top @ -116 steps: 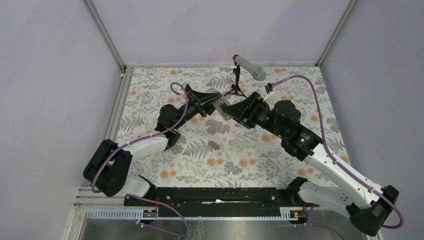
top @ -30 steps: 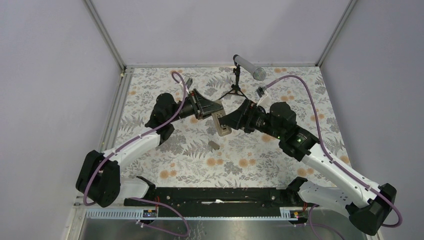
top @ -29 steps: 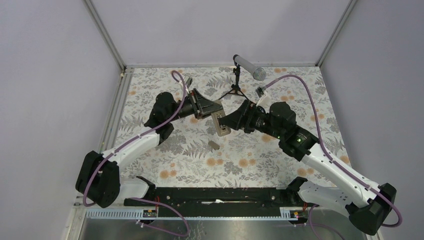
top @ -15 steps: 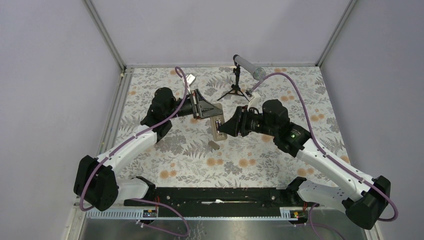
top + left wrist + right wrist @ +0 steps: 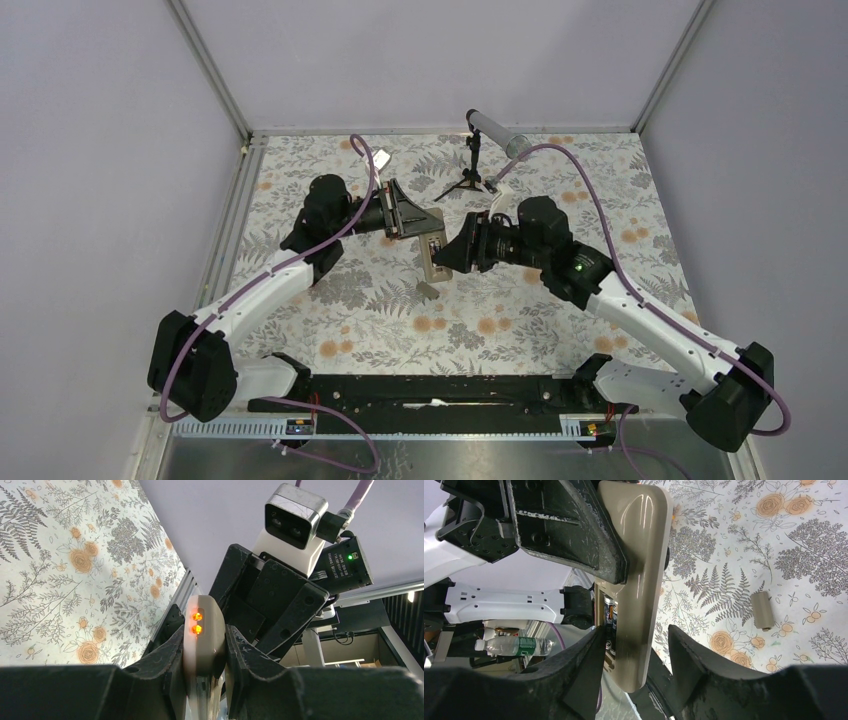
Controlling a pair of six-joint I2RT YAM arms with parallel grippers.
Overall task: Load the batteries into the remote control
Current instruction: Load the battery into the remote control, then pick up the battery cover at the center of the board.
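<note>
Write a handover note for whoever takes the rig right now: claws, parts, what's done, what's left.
Left claw: shut on the remote control, held off the table.
Right claw: open, straddling the remote's other end.
Batteries: apparently seated in the open compartment; count unclear.
Grey cover: lying on the table.
Left to do: confirm both batteries, refit the cover.

The remote control (image 5: 433,254) is held up in the air, pinched near one end by the left gripper (image 5: 202,652). Its smooth beige-grey back is turned outward and its long body tilts downward. Two small orange lights glow on its rounded tip. Behind one long edge the batteries (image 5: 610,617) peek out, dark with orange markings, seated in an open recess.
</note>
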